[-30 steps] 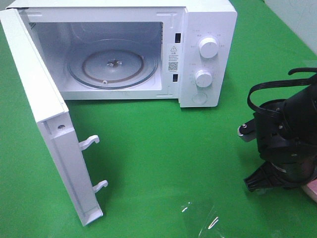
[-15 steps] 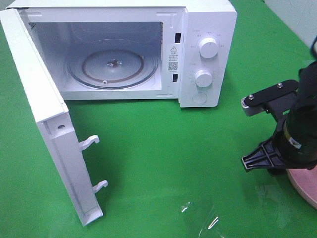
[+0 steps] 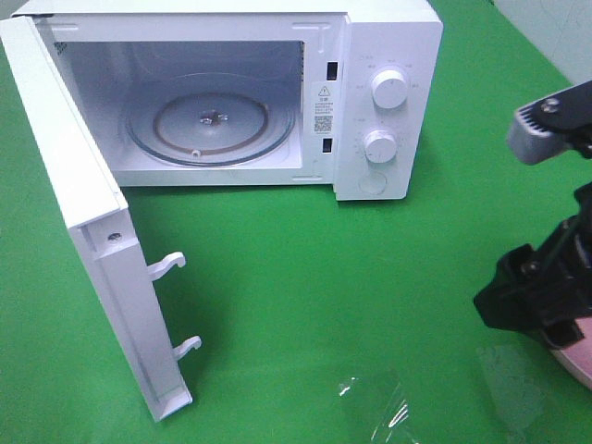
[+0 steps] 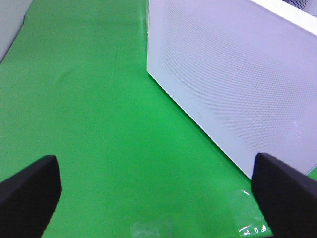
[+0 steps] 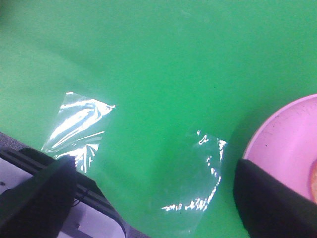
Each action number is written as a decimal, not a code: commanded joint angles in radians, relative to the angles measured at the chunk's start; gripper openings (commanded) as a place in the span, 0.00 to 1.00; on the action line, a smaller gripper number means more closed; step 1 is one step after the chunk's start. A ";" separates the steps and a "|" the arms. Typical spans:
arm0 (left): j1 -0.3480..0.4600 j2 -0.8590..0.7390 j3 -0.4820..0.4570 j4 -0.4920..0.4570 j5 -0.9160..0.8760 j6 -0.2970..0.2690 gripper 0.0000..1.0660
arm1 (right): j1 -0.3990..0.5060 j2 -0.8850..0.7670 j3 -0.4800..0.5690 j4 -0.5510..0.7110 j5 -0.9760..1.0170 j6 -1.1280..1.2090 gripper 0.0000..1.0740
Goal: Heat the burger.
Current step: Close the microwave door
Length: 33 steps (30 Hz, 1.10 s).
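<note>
I see my right gripper [image 5: 148, 198] hanging spread wide and holding nothing, well above the green cloth [image 3: 370, 277], the pink plate [image 5: 287, 144] and burger [image 5: 314, 179] just beside one finger.

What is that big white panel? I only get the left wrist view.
Observer: That is the microwave's door, standing wide open. From above, the glass turntable inside is bare.
Operator: Where's the food, then?
Observer: A pink plate lies by the right arm's jaws, which stand open. Only an orange-brown sliver shows on it, probably the burger.
</note>
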 commanded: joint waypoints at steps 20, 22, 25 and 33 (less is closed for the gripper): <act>0.002 -0.005 0.003 -0.005 -0.011 0.000 0.91 | -0.051 -0.573 0.054 0.016 0.263 -0.043 0.72; 0.002 -0.005 0.003 -0.005 -0.011 0.000 0.91 | -0.103 -0.621 0.079 0.018 0.260 -0.058 0.72; 0.002 -0.005 0.003 -0.005 -0.011 0.000 0.91 | -0.189 -0.695 0.107 0.026 0.256 -0.088 0.71; 0.002 -0.005 0.003 -0.005 -0.011 0.000 0.91 | -0.383 -0.925 0.156 0.036 0.217 -0.102 0.71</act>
